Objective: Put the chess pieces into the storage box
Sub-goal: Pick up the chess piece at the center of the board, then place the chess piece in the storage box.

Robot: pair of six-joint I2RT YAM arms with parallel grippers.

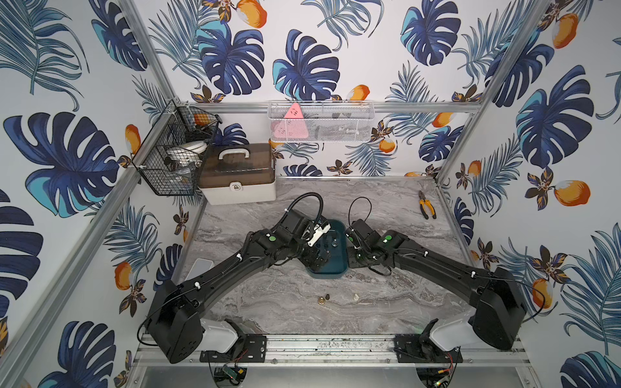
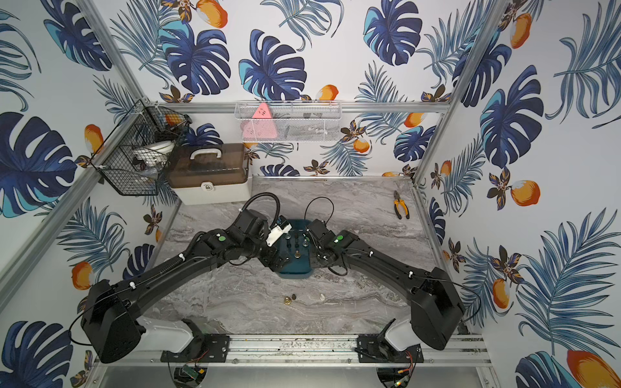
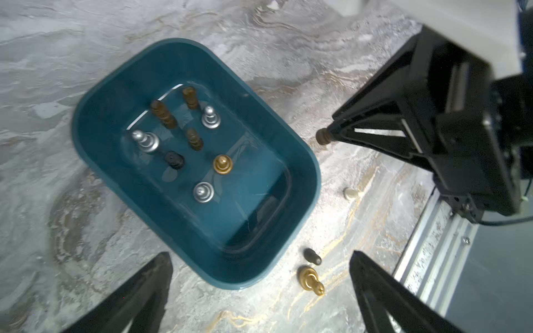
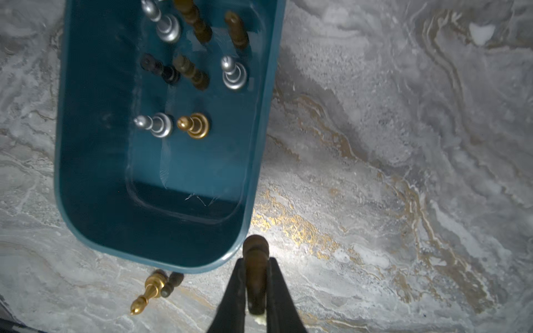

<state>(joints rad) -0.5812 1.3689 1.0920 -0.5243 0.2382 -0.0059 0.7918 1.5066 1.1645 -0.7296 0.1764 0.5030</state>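
A dark teal storage box sits at the middle of a grey marble-patterned table, and two black robot arms reach in over it from either side.

Eight chess pieces stand upright on the floor of the box:
- three brown pieces
- three silver pieces
- one black piece
- one gold pawn

All eight are gathered in one half of the box, and the other half is bare.

The right gripper has its jaws pinched on a brown piece. It holds the piece above the table, just outside the box's rim.

The left gripper hangs above one end of the box with its jaws spread wide and nothing between them.

Three more pieces are on the table in front of the box, on the side toward the arm bases. A gold piece has a small dark piece just beside it. A white piece stands apart from them.

At the back left corner is a white case with a brown translucent lid. Yellow-handled pliers lie near the back right edge of the table.
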